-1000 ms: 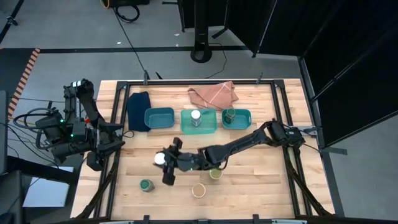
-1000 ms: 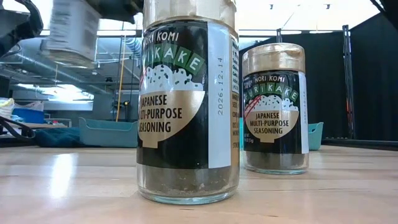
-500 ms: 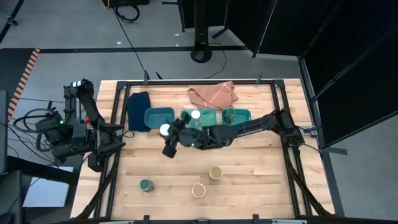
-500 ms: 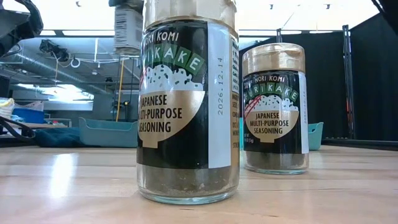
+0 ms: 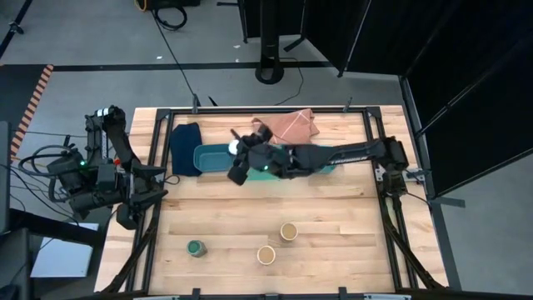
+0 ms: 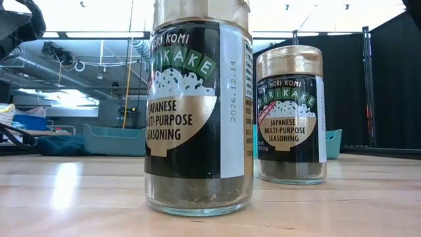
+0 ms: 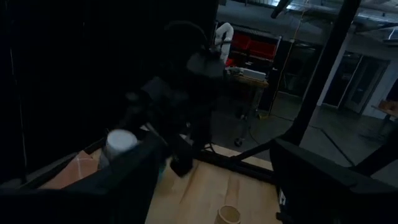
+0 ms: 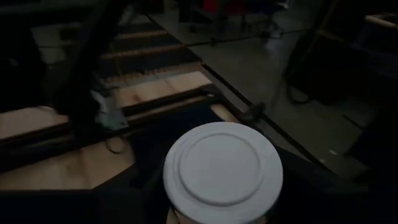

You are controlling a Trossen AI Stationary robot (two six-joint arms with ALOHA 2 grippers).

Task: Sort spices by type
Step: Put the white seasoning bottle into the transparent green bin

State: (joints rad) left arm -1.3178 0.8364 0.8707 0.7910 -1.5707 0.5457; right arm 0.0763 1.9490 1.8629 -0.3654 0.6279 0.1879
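While two furikake jars [image 5: 289,231] and a green-lidded jar [image 5: 195,247] are waiting on the table [image 5: 333,208], a white-lidded jar [image 5: 234,148] is being gripped by the right hand [image 5: 237,158] above the teal trays [image 5: 208,158].

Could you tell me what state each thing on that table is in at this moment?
Right hand: shut on white-lidded spice jar, held above the left teal tray.
Left hand: waiting at the table's left edge.
Two tan-lidded furikake jars: standing upright on the wood.
Green-lidded jar: standing, unsorted.
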